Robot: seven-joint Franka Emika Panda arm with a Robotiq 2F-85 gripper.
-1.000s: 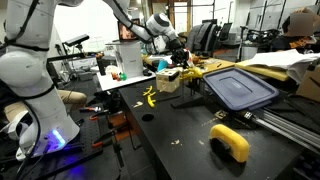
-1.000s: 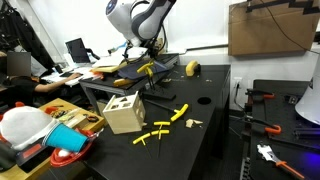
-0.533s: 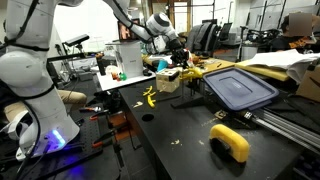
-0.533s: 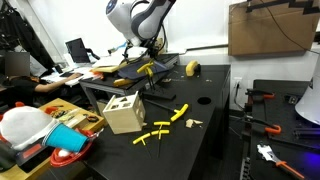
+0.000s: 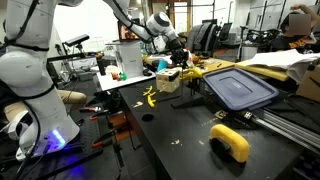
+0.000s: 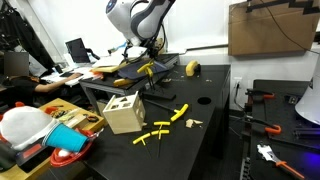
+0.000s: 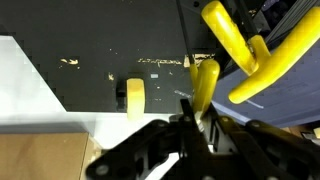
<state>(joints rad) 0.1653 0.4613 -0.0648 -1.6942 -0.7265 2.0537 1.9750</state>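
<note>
Risk: the yellow stick (image 7: 205, 82) looks pinched only at 1 end, so it could pivot or slip out if the arm swings fast. It could also clip the 2 yellow pieces (image 7: 240, 50) crossed on the blue-grey lid (image 7: 290, 85) just beside it, or bump the wooden box (image 7: 40, 160) nearby. The jaws are clamped narrow on the stick, which pokes out from between them. It hangs over the black counter (image 7: 100, 40) at the lid's edge. A yellow block (image 7: 135, 95) lies near.
</note>
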